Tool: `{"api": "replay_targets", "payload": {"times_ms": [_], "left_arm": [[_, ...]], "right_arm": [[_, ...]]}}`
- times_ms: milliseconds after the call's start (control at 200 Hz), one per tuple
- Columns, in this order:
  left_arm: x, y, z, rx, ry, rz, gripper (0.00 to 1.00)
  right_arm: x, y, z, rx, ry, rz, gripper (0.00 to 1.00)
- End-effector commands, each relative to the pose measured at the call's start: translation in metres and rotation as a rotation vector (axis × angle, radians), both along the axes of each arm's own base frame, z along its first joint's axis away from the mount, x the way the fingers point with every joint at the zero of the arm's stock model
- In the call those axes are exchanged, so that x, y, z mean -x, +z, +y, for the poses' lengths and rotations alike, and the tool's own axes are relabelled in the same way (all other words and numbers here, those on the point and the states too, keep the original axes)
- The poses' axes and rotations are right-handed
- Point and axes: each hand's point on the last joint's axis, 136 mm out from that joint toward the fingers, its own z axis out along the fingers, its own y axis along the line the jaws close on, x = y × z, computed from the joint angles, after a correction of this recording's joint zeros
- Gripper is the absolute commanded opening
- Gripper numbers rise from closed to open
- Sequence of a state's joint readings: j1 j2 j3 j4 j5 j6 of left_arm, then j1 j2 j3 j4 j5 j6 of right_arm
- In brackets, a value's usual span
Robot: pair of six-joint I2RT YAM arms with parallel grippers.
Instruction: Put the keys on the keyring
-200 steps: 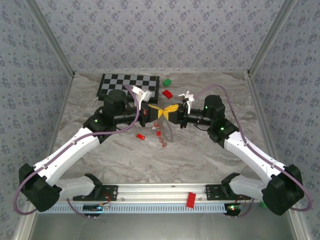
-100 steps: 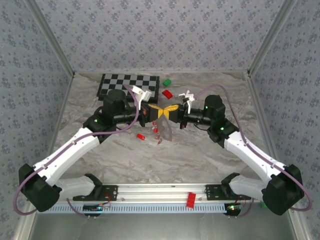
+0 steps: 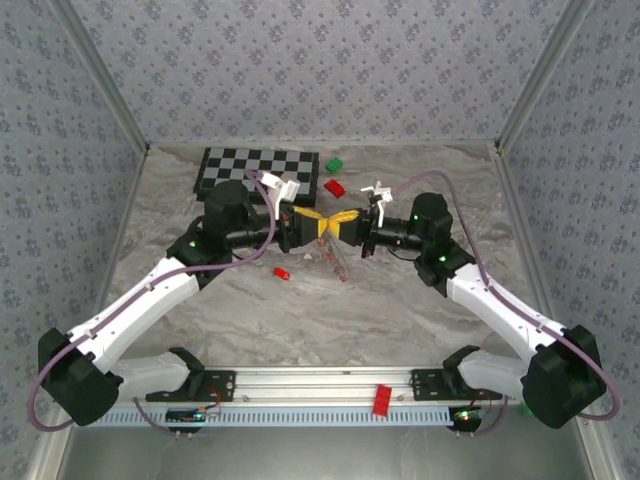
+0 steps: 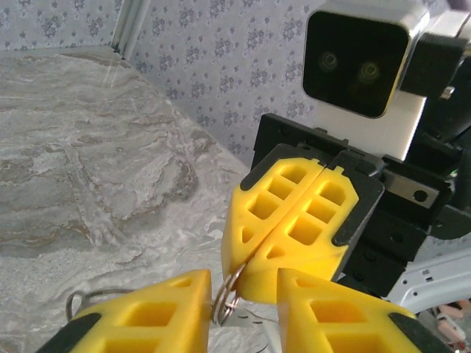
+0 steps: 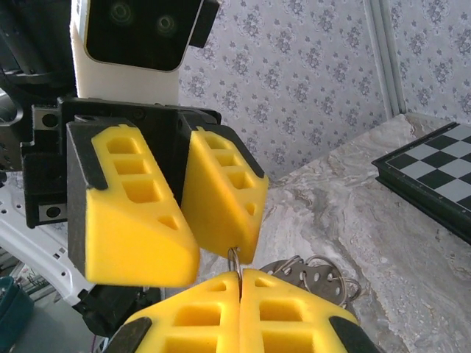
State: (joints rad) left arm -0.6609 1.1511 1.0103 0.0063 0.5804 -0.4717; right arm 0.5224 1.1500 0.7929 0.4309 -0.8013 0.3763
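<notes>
The keyring is a thin grey wire ring. My right gripper is shut on its upper edge. In the top view both grippers meet tip to tip above the table's middle: left gripper, right gripper. The rest of the ring hangs below them. My left gripper is open, and the wire rests against the inner face of one finger. One red-headed key lies on the table left of the ring. Any keys on the ring are too small to make out.
A checkerboard lies at the back left, with a red block and a green block beside it. Another red block sits on the front rail. A perforated metal plate with small rings shows behind my right fingers.
The hanging ring has swung and now looks narrower, slanting down to the right. The red pieces that dangled under the grippers still show there. Both grippers stay tip to tip.
</notes>
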Motion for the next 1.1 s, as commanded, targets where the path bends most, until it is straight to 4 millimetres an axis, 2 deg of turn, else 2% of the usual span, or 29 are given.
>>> {"api": "replay_targets", "payload": {"times_ms": [0, 115, 225, 705, 890, 1099], "left_arm": [[0.005, 0.034, 0.009, 0.142, -0.005, -0.028, 0.33], [0.004, 0.034, 0.013, 0.185, 0.003, -0.010, 0.33], [-0.001, 0.027, 0.014, 0.184, 0.024, 0.009, 0.33], [-0.005, 0.013, 0.001, 0.190, -0.031, 0.056, 0.35], [0.003, 0.019, -0.002, 0.218, -0.086, 0.053, 0.35], [0.013, 0.025, -0.003, 0.241, -0.137, 0.044, 0.29]], "right_arm": [[0.002, 0.013, -0.001, -0.060, 0.022, -0.015, 0.00], [0.003, 0.014, -0.002, -0.067, 0.024, -0.016, 0.00], [0.003, 0.014, -0.002, -0.072, 0.028, -0.015, 0.00], [0.006, 0.018, -0.001, -0.089, 0.047, -0.013, 0.00], [0.002, 0.016, -0.001, -0.088, 0.039, -0.008, 0.00], [-0.003, 0.013, -0.002, -0.090, 0.029, 0.007, 0.00]]}}
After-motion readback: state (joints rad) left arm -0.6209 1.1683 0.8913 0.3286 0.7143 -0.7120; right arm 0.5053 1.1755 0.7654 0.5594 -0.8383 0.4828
